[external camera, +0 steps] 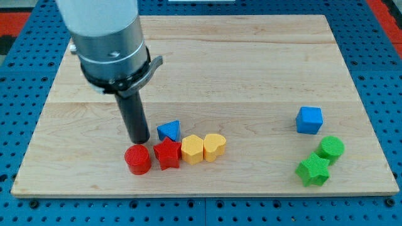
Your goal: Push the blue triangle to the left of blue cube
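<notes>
1. on the wooden board (pixel 251 56), toward its near left part, my tip (pixel 139 140) stands on the surface. the rod is a plain dark stick with nothing to open or close, and it grips nothing.
2. my tip sits just left of the blue triangle (pixel 168 130), close beside it; i cannot tell whether the two touch.
3. just near of my tip lies the red cylinder (pixel 137 159), at the left end of a row of blocks.
4. that row runs rightward: red cylinder, red star (pixel 167 154), yellow hexagon (pixel 192 149), yellow heart (pixel 214 147), each pressed against or just beside its neighbour.
5. the blue triangle rests just on the far side of the row, by the red star and the yellow hexagon.
6. the blue cube (pixel 309 120) stands well apart, far over on the right part of the board, with open wood between it and the triangle.
7. near of the cube sit a green cylinder (pixel 331 149) and a green star (pixel 313 170), touching each other.
8. the triangle is already left of the cube, though a long way from it.
9. a blue pegboard table (pixel 383 75) surrounds the board.
</notes>
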